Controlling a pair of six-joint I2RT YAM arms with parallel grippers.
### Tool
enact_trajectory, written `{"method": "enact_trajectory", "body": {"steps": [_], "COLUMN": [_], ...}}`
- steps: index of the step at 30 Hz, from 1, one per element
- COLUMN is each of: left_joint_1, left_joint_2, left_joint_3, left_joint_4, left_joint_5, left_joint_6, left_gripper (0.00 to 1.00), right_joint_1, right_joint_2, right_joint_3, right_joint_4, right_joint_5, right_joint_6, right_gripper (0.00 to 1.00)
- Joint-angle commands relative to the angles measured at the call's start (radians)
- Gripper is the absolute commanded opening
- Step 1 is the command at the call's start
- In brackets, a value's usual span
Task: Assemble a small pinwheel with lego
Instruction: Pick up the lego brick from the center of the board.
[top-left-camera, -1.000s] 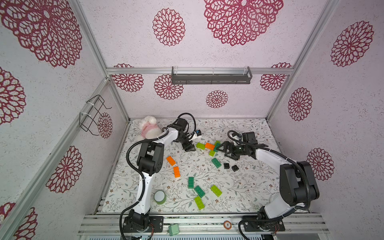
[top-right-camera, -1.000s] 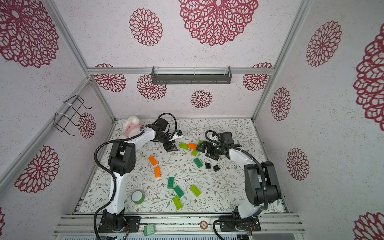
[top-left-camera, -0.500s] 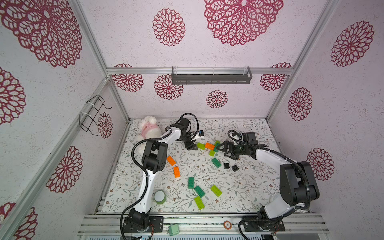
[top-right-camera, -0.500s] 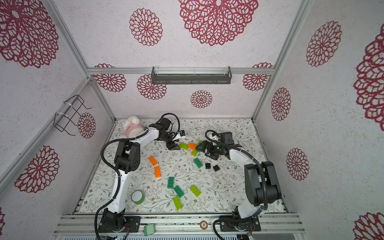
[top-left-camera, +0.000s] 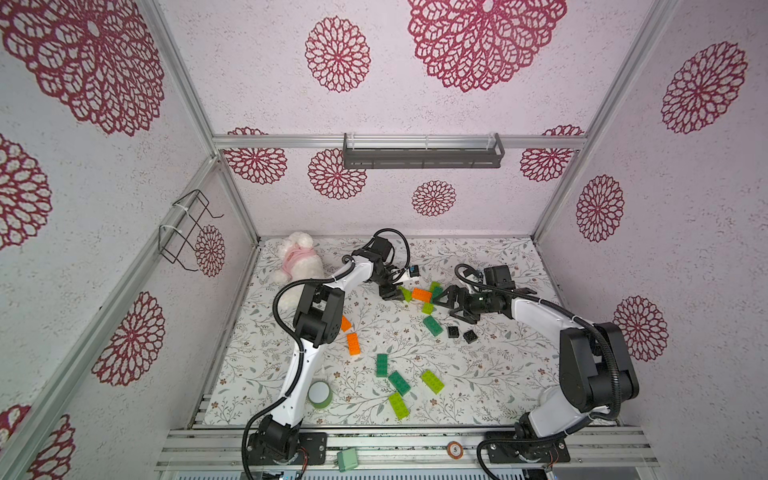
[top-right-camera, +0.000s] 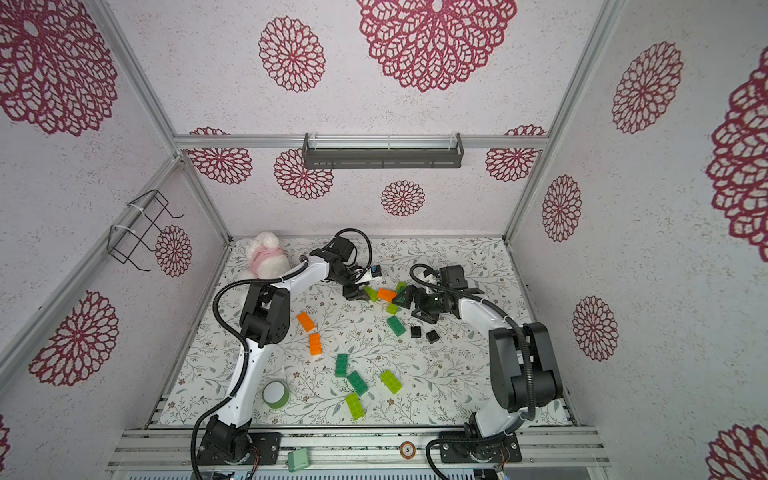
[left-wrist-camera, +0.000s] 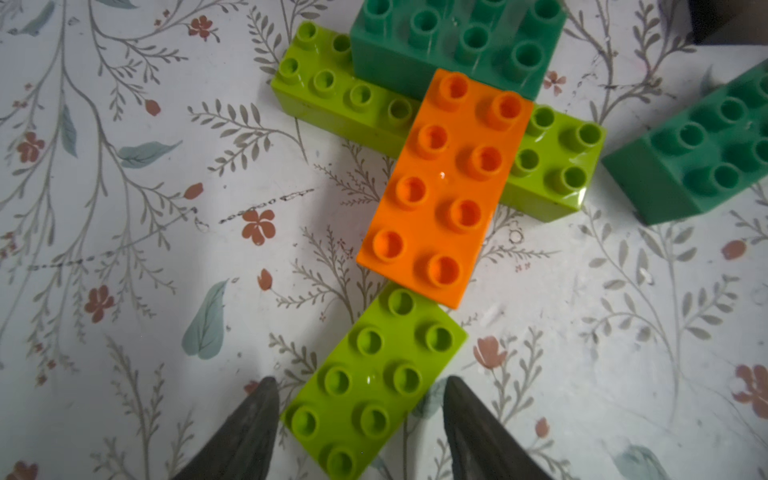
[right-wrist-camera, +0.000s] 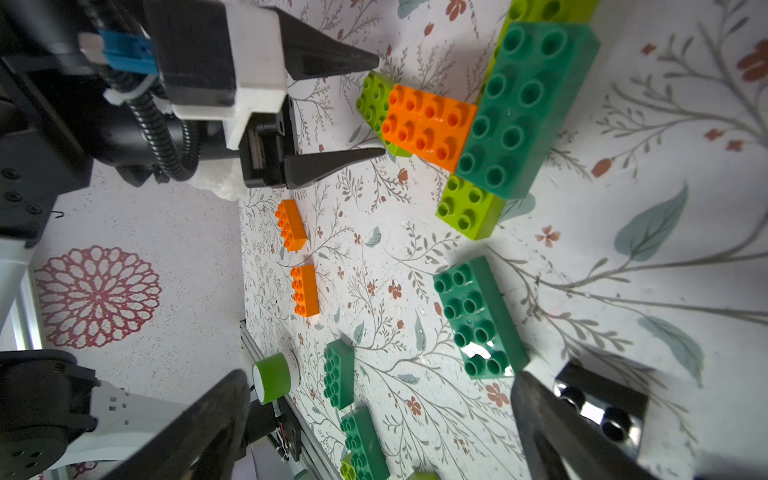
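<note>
An orange brick (left-wrist-camera: 444, 187) sits pressed on top of lime bricks and against a dark green brick (left-wrist-camera: 457, 41), forming a small cross of lego (top-left-camera: 422, 295) at the back middle of the mat. One lime brick (left-wrist-camera: 374, 382) sticks out from under the orange one. My left gripper (left-wrist-camera: 361, 415) is open, a finger (left-wrist-camera: 257, 428) on each side of that lime brick with small gaps. My right gripper (right-wrist-camera: 374, 428) hangs wide open and empty just right of the cross (top-left-camera: 454, 307), above a loose dark green brick (right-wrist-camera: 478, 316) and a black brick (right-wrist-camera: 598, 407).
Loose bricks lie on the mat: two orange (top-left-camera: 353, 344) at the left, two black (top-left-camera: 470, 336), dark green (top-left-camera: 382, 365) and lime (top-left-camera: 432, 381) near the front. A green tape roll (top-left-camera: 320, 394), a plush toy (top-left-camera: 297, 259) and a mint box (top-left-camera: 347, 459) are also there.
My left gripper has slid right up to the cross, and its jaws have narrowed around the protruding lime brick. The right arm has not moved.
</note>
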Motion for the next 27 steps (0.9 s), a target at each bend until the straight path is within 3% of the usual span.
{"method": "enact_trajectory", "body": {"steps": [1,5,15,27], "left_joint_1": [-0.008,-0.014,-0.027,-0.030], "left_joint_2": [0.025,0.032,-0.005,-0.040], "left_joint_3": [0.032,0.032,-0.021,-0.080], "left_joint_4": [-0.046,-0.087,-0.083,-0.076], "left_joint_5": [0.001,-0.025,-0.033,-0.059], "left_joint_6": [0.043,0.074,0.037,0.011], "left_gripper": [0.64,0.66,0.57,0.59], "right_joint_1": [-0.007,-0.007,-0.006,-0.006], "right_joint_2": [-0.046,-0.054,-0.064,-0.086], "right_joint_3": [0.023,0.024,0.011,-0.009], "right_joint_4": [-0.040,-0.046,-0.045,-0.035], "right_joint_5": [0.013,0.011,0.011,0.023], "right_joint_6": [-0.042,-0.044,-0.041,-0.042], "right_gripper": [0.99,0.99,0.99,0.99]}}
